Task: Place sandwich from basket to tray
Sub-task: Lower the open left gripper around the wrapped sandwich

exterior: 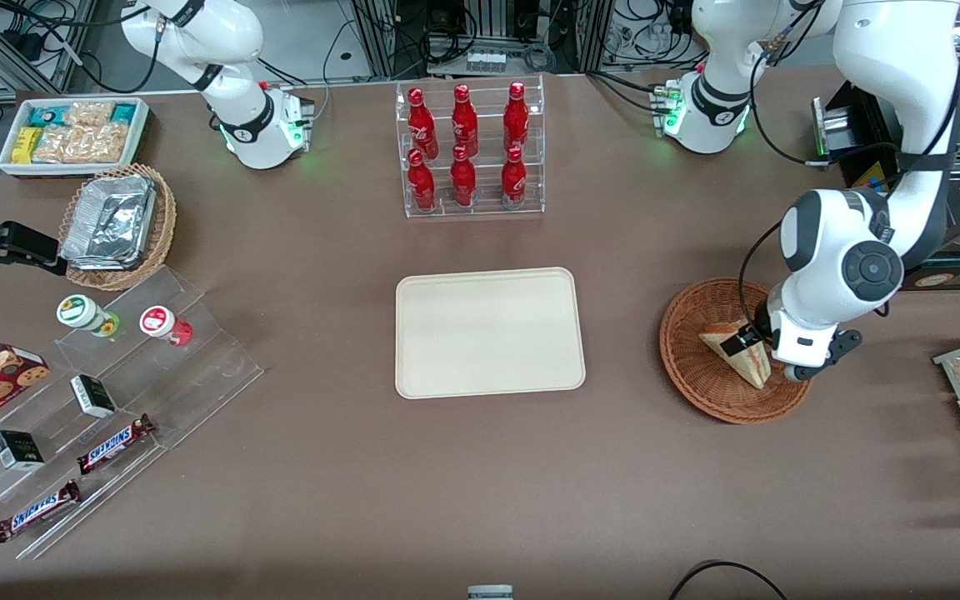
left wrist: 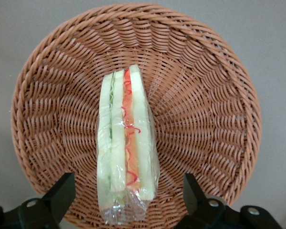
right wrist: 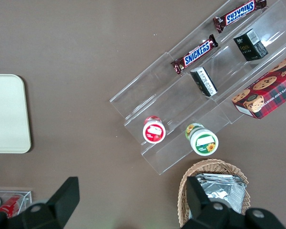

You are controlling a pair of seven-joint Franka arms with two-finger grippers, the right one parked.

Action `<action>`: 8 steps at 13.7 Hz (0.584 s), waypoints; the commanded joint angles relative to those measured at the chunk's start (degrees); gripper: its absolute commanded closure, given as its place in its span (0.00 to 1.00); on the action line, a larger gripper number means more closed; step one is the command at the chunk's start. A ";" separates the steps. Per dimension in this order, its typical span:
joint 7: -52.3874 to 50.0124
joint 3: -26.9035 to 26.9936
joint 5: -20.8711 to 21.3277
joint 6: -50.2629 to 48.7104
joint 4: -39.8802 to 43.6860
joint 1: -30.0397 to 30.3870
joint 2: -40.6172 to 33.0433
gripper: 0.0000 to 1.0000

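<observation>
One triangular white-bread sandwich wedge (left wrist: 127, 148) with red-orange filling, plastic-wrapped, stands on edge in round reddish-brown wicker basket (exterior: 691, 367), toward working arm's end of table. Left gripper (left wrist: 128, 198) low over basket, fingers spread wide, one each side of sandwich, not touching. Judged light, soft, crushable; wrap likely slippery. Best hold: across flat bread faces, mid-wedge, gentle squeeze. One cream rectangular plastic tray (exterior: 488, 332) well apart, nothing on it. Counts: two baskets, six red bottles (exterior: 465, 146) in clear rack.
</observation>
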 commanded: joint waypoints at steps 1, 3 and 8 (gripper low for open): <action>-1.13 0.07 0.14 3.82 -4.34 1.27 -2.47 0.00; -1.48 0.07 -0.04 4.44 -4.61 1.28 -2.11 0.00; -4.46 0.07 -0.12 5.15 -4.97 1.28 -1.50 0.41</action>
